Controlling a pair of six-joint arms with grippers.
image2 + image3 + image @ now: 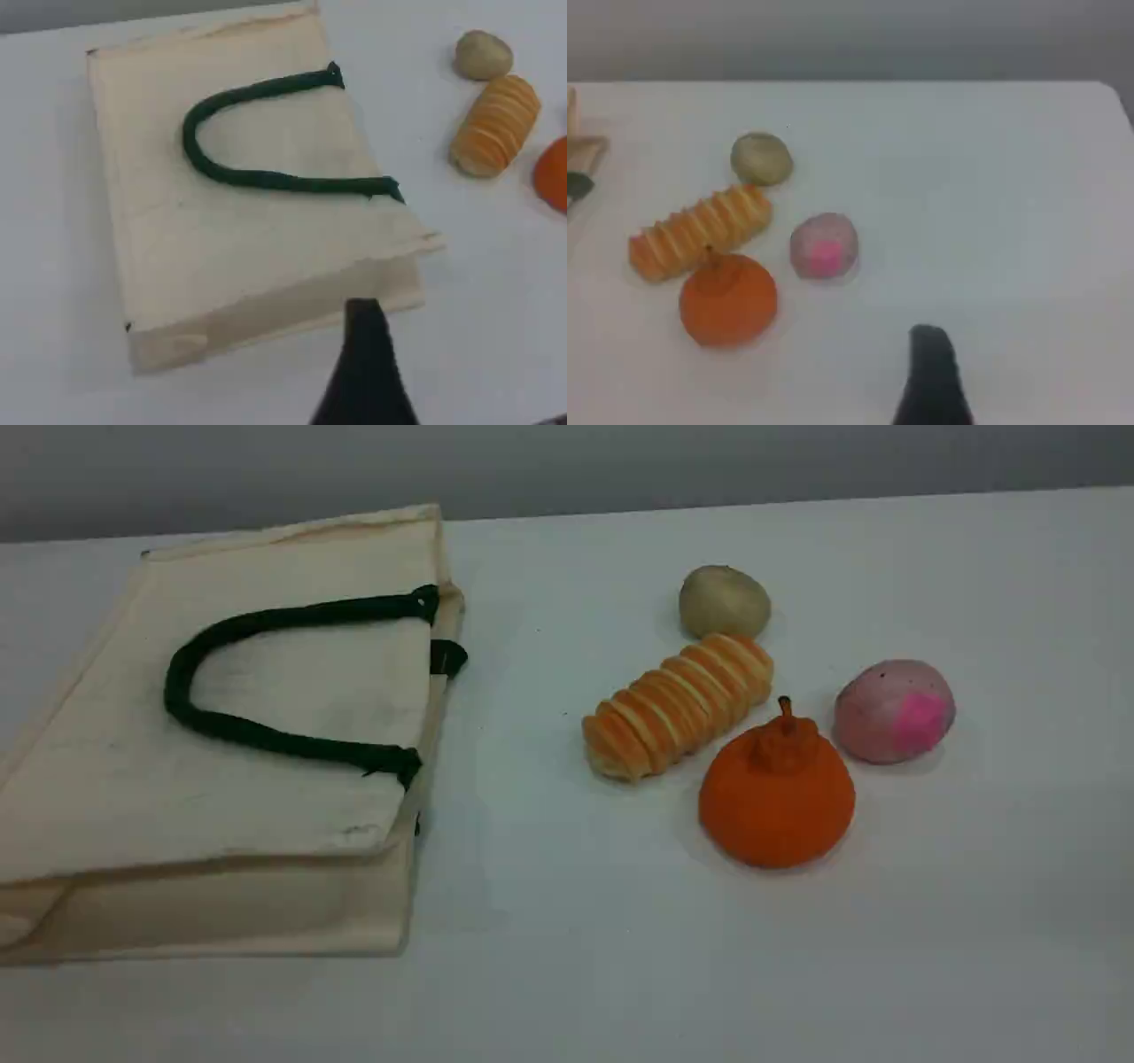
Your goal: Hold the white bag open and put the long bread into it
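Cream canvas white bag (266,717) with dark green rope handle (190,664): flat on its side at tabletop (567,957) left, mouth facing the food, unopened. Golden ridged long bread (678,704): well right of it, wedged between beige lump (725,600) and orange fruit (777,797). My left hand (363,372) and right hand (930,372): both shut, empty, poised above.

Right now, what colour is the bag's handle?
Dark green handle on the white bag; clearest in the scene view.
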